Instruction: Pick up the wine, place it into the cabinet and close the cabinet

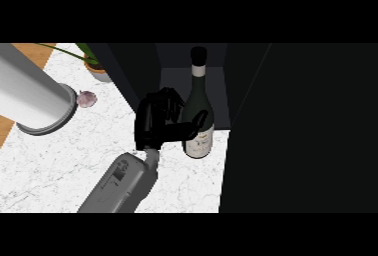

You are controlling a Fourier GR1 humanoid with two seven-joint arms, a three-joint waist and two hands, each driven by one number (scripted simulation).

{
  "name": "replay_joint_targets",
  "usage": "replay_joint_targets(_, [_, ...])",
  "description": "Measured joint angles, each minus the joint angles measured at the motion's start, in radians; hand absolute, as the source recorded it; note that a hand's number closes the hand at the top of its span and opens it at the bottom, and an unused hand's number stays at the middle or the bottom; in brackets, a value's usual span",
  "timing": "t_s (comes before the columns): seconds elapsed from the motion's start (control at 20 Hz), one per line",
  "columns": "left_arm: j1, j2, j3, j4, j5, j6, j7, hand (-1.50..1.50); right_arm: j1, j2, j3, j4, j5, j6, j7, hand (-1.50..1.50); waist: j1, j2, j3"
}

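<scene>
The left hand (159, 122) rests its thumb against the upright wine (198, 112) at the open cabinet (244, 85), above the marble tabletop (59, 165).

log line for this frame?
phase: placing | left hand: thumb on wine bottle | bottle: upright at cabinet opening | door: open | right hand: unseen

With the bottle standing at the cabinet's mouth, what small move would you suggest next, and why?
Probably ease the wine bottle a little deeper into the cabinet. The hand has its thumb curled against the bottle's side, and the bottle's base looks to be right at the cabinet's front edge, so the door likely could not close yet.
</scene>
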Motion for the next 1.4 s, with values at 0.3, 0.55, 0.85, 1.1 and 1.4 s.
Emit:
replay_joint_targets(0.3, [-0.036,0.000,-0.035,0.151,0.083,0.020,-0.103,1.50,0.029,0.015,0.021,-0.001,-0.004,0.015,-0.016,-1.50,-0.009,0.001,0.000])
replay_joint_targets(0.55, [-0.058,0.000,-0.061,0.272,0.176,0.006,-0.215,1.50,0.038,0.020,0.020,-0.001,-0.008,0.029,-0.015,-1.50,-0.013,0.002,-0.001])
replay_joint_targets(0.85, [-0.091,0.000,-0.082,0.363,0.308,-0.015,-0.312,1.50,0.061,0.026,0.004,0.000,-0.012,0.051,-0.043,-1.50,-0.016,0.003,-0.001])
replay_joint_targets(1.1, [-0.188,0.002,-0.045,0.476,0.367,-0.047,-0.313,1.50,0.071,0.034,0.013,-0.001,-0.013,0.053,-0.043,-1.50,-0.014,0.003,-0.001])
replay_joint_targets(1.4, [-0.289,0.001,-0.025,0.571,0.423,-0.048,-0.308,1.50,0.095,0.041,0.013,0.001,-0.015,0.067,-0.058,-1.50,-0.015,0.002,0.000])
